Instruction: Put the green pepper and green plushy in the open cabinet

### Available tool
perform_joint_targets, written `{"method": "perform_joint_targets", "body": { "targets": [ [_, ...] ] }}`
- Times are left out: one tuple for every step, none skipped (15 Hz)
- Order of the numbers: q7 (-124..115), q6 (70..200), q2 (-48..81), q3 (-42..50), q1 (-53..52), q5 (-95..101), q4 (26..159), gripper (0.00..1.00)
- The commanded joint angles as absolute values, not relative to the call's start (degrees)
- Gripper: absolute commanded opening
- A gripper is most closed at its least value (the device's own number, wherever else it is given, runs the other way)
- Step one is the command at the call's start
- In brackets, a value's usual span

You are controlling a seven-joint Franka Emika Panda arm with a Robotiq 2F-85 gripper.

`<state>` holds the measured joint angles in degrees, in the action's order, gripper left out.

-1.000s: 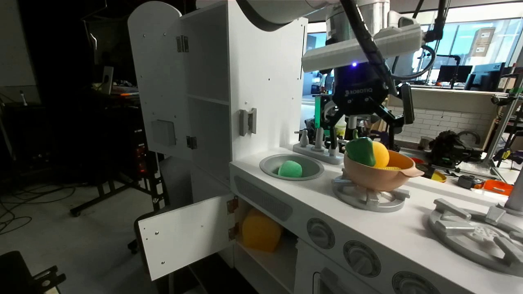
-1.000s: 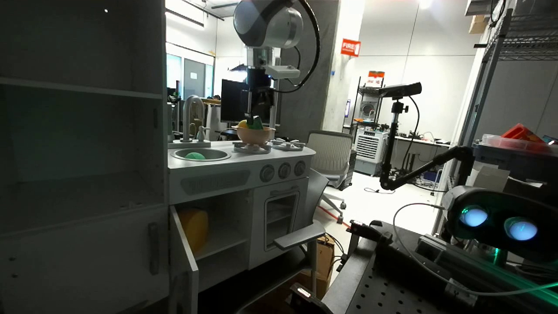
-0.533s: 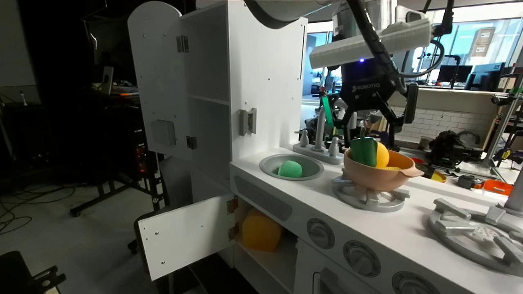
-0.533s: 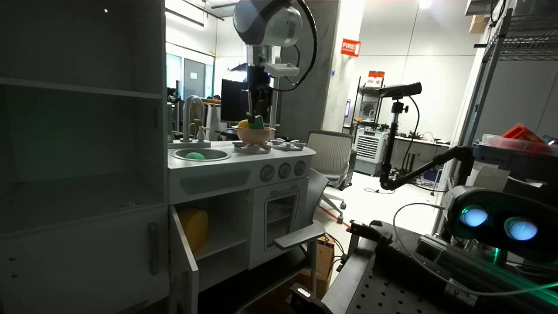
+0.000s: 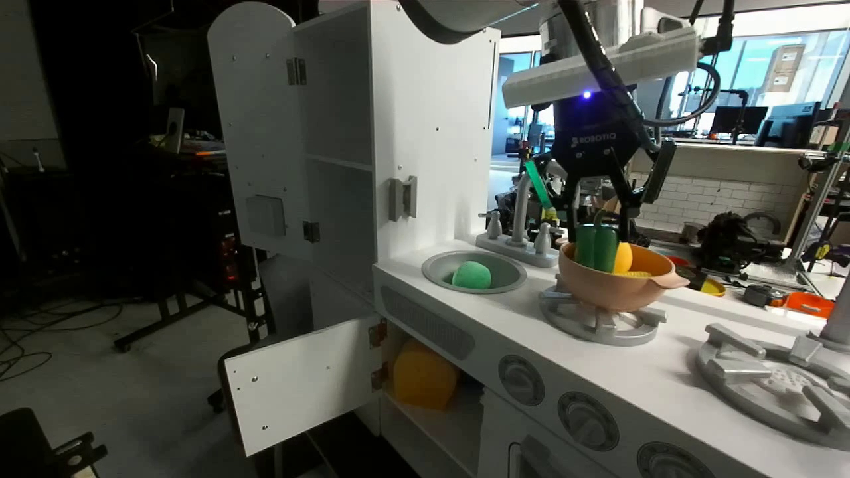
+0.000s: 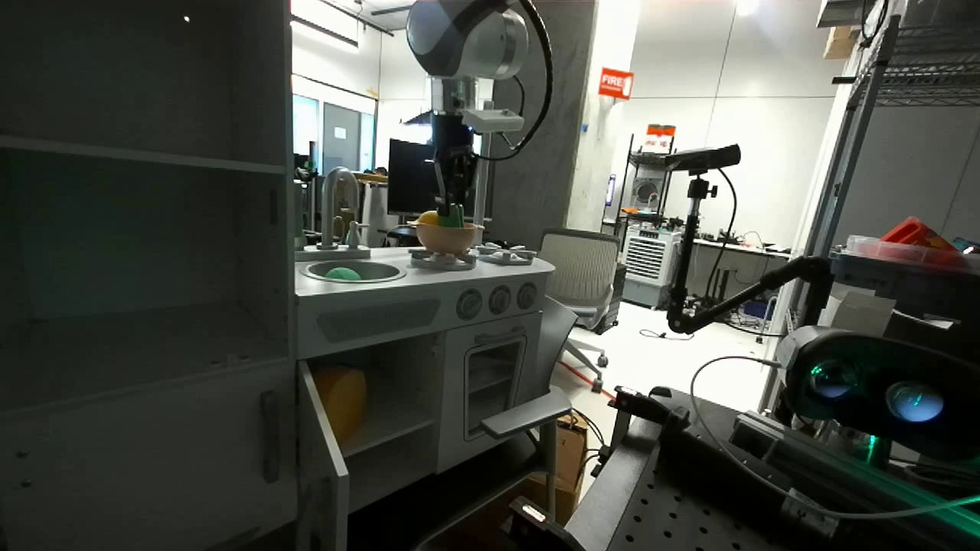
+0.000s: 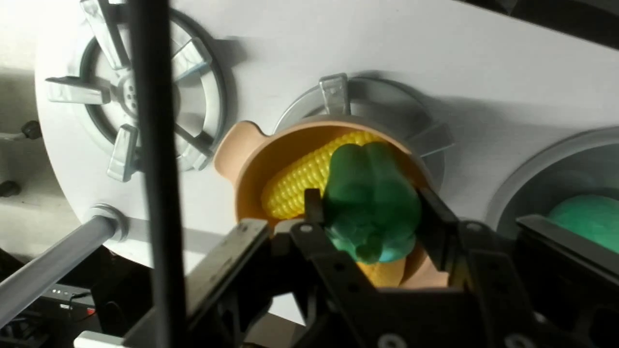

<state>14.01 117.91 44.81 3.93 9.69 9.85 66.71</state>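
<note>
At right of center: gripper (image 5: 598, 231) astride green pepper (image 5: 595, 250), stem uppermost, in peach bowl (image 5: 597, 289) on burner (image 5: 601, 330). At center: green plushy (image 5: 471, 275) in gray sink (image 5: 508, 271). At lower center: open cabinet (image 5: 451, 431), square door (image 5: 302, 382) toward lower left, orange object (image 5: 424, 375) inside. At upper left: tall cupboard (image 5: 398, 99), arched door (image 5: 255, 133) open.

The wrist view's right edge cuts off the green plushy (image 7: 590, 217).
</note>
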Motion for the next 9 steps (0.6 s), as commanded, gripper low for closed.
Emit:
{"method": "perform_joint_targets", "body": {
  "targets": [
    [14.0, 111.2, 43.8, 4.4, 9.7, 9.1, 63.9, 0.25],
    [14.9, 109.0, 42.0, 4.3, 10.1, 8.9, 64.3, 0.25],
    [15.2, 107.8, 40.4, 4.3, 10.5, 8.6, 64.8, 0.25],
    [15.6, 106.8, 38.2, 4.2, 10.9, 8.4, 66.0, 0.25],
    [16.0, 106.4, 37.0, 4.1, 11.4, 8.1, 66.4, 0.25],
    [15.8, 105.9, 35.0, 4.2, 11.6, 8.0, 67.4, 0.25],
    [16.1, 105.7, 33.0, 3.8, 12.0, 8.3, 68.9, 0.25],
    [17.5, 105.7, 30.5, 3.5, 12.2, 8.4, 71.9, 0.25],
    [19.5, 105.3, 27.7, 3.2, 12.4, 8.5, 75.5, 0.25]
  ]
}}
